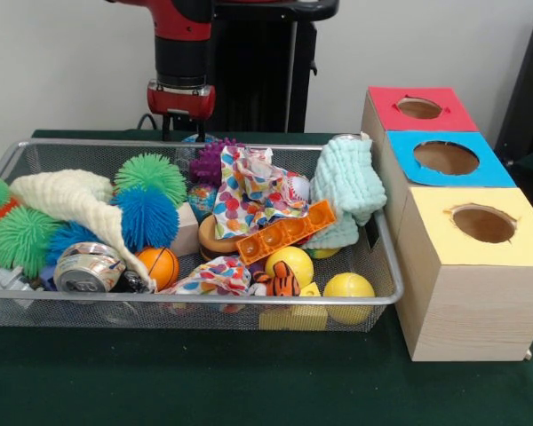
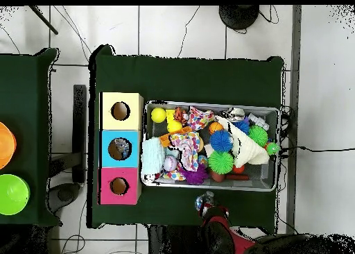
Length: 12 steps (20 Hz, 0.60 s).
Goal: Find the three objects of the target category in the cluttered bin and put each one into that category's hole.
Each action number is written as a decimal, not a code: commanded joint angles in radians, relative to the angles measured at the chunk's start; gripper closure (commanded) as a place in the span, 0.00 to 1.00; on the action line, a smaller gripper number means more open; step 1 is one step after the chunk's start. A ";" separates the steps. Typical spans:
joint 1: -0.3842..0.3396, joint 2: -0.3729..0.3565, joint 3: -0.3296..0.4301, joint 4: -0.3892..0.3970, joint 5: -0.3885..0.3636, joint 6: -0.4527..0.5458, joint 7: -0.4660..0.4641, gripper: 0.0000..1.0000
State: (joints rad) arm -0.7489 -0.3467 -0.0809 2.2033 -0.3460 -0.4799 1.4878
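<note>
The wire mesh bin point(image 1: 18, 306) point(image 2: 272, 184) is full of toys and cloths. The blue-topped box's hole point(image 1: 446, 157) point(image 2: 119, 148) lies between the red and yellow boxes, and something greyish shows inside it in the overhead view. My gripper point(image 1: 181, 131) point(image 2: 204, 200) hangs just behind the bin's far rim, outside the bin on the robot's side. A small pale, shiny thing point(image 1: 195, 138) sits right at it. I cannot tell whether it is a clear bottle or whether it is held. No clear bottle shows in the bin.
In the bin are a silver can point(image 1: 87, 266), spiky green and blue balls point(image 1: 147, 217), a purple spiky ball point(image 1: 215, 160), yellow balls point(image 1: 348, 288), an orange tray point(image 1: 284, 232), a mint cloth point(image 1: 346, 182), a spotted cloth point(image 1: 253, 191) and a cream cloth point(image 1: 71, 197). The red-topped box point(image 1: 419, 108) and the yellow-topped box point(image 1: 482, 224) flank the blue one.
</note>
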 commanded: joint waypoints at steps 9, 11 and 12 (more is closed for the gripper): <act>-0.012 0.391 0.249 -0.431 0.021 0.140 0.175 0.00; -0.135 0.449 0.353 -0.464 -0.128 0.148 0.188 0.00; -0.195 0.481 0.405 -0.480 -0.203 0.162 0.198 0.00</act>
State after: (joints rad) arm -0.7954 -0.3284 -0.0552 2.1775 -0.4480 -0.4820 1.4880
